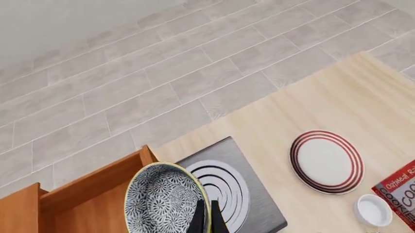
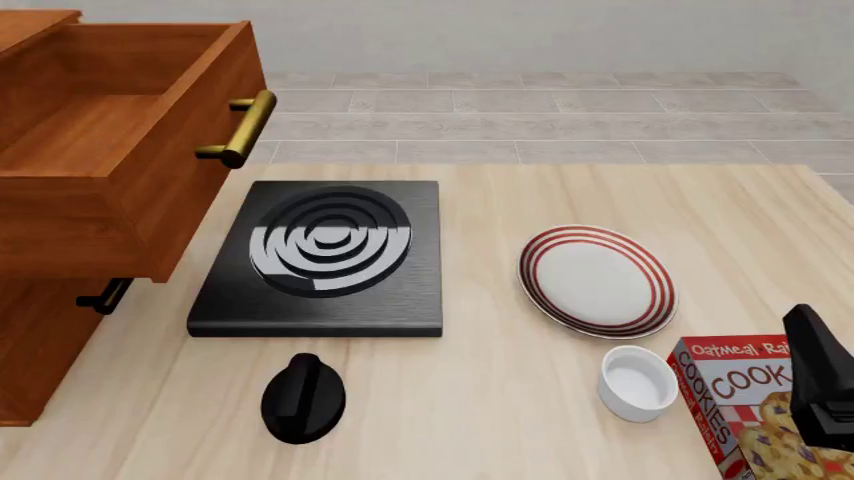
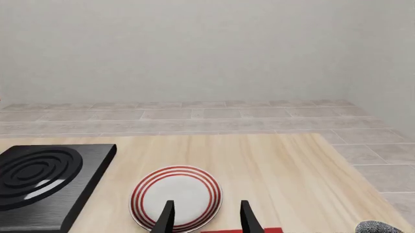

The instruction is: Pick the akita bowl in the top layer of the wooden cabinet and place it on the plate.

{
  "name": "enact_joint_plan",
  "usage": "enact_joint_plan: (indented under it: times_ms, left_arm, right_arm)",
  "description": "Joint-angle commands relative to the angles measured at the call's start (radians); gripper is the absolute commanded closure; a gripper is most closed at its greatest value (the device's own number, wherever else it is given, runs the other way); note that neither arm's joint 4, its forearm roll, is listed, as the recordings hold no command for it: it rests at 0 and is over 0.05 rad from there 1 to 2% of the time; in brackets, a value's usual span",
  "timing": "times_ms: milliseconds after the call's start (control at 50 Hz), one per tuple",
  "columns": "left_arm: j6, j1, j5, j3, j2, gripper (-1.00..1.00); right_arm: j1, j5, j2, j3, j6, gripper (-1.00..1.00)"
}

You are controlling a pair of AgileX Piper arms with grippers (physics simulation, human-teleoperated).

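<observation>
The small round akita bowl (image 1: pixel 165 200), white with a dense black speckled pattern, shows only in the left wrist view, tipped up on edge with its patterned inside facing the camera. The left gripper (image 1: pixel 208 219) has its dark fingers together on the bowl's rim, one inside and one outside, which explains the tilt: a rim pinch lets the bowl hang from one side. Below it lies the open top drawer (image 2: pixel 120 130) of the reddish-brown wooden cabinet (image 2: pixel 40 330). That drawer stands pulled out with its brass bar handle (image 2: pixel 240 127) forward, and in the front view its floor looks bare, so the bowl appears to be already lifted clear.

The round white plate with red concentric rings (image 2: pixel 597 279) sits on the pale wooden tabletop (image 2: pixel 534 420), right of the black square stove plate with its ring burner (image 2: pixel 324 255) and well apart from the drawer. The carry across the stove is probably the step in hand.

The right gripper (image 3: pixel 205 216) hangs with its fingers apart, holding nothing, near a red cookie box (image 2: pixel 747 400) and a plain white small cup (image 2: pixel 638 381). It likely waits there to keep out of the left arm's path.
</observation>
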Motion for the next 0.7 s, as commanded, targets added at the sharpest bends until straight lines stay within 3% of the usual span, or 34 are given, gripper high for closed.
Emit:
enact_joint_plan:
  times_ms: [20, 700]
  left_arm:
    - [0.013, -0.025, -0.014, -0.005, 0.007, 1.00]
    - [0.002, -0.154, -0.043, -0.060, 0.083, 1.00]
  right_arm:
    - [-0.005, 0.003, 0.002, 0.000, 0.009, -1.00]
    - [-0.033, -0.011, 0.043, 0.001, -0.016, -1.00]
